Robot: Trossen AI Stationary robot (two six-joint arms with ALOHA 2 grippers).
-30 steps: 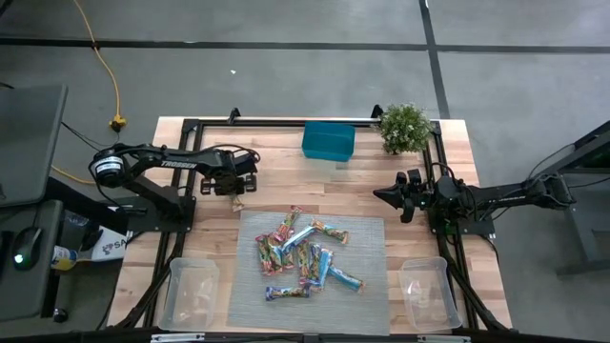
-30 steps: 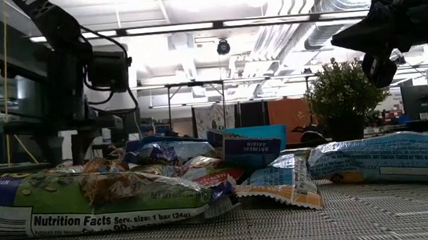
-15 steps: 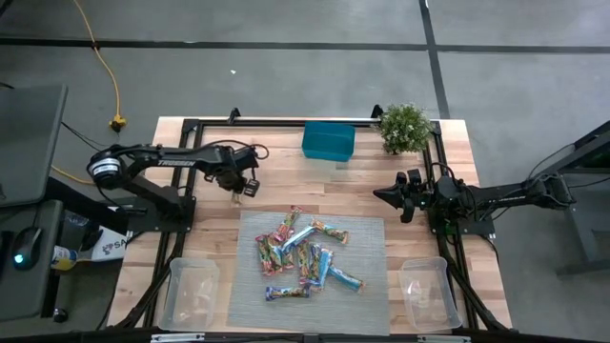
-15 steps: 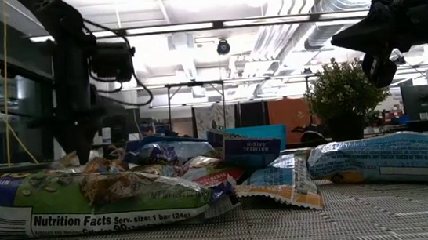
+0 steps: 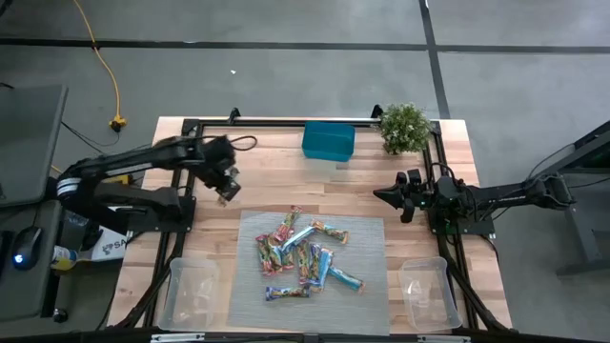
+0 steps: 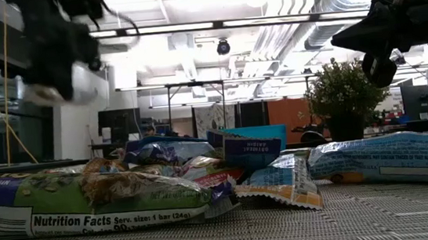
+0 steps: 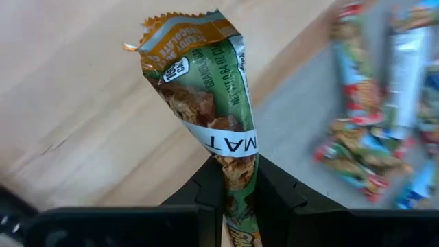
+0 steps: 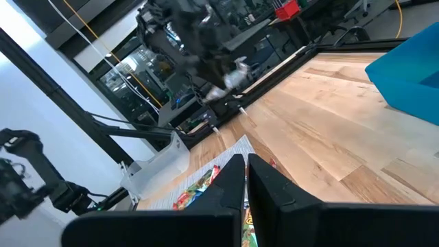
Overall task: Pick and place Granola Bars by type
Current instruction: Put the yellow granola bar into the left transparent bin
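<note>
My left gripper (image 5: 227, 187) hangs over the bare wood just beyond the grey mat's (image 5: 367, 286) far left corner, shut on a granola bar (image 7: 206, 103) in a green and orange wrapper. Several more granola bars (image 5: 305, 255), light blue ones and red-green-yellow ones, lie flat in a loose heap on the mat. My right gripper (image 5: 379, 193) waits shut and level above the wood at the table's right side, touching nothing; in its wrist view its two fingers (image 8: 245, 180) stand together. My left gripper pinches the bar between its two fingers at a narrow stretch of wrapper (image 7: 236, 161) toward one end. The wrapper is squeezed in there. The fingers slant steeply down from above. The bar runs on past the fingertips, its crimped far end (image 7: 182, 27) free, clear of the wood.
Two clear plastic tubs stand at the near corners, one left (image 5: 191, 291) and one right (image 5: 426, 291) of the mat. A teal box (image 5: 328, 140) and a small potted plant (image 5: 404, 127) stand at the far edge. Black frame rails run along both sides.
My left gripper has risen from the wood by the mat's far left corner and gone a little toward the table's left edge, rolling its wrist. The green and orange bar, which lay on the wood under it, has come up with it and hangs clear.
</note>
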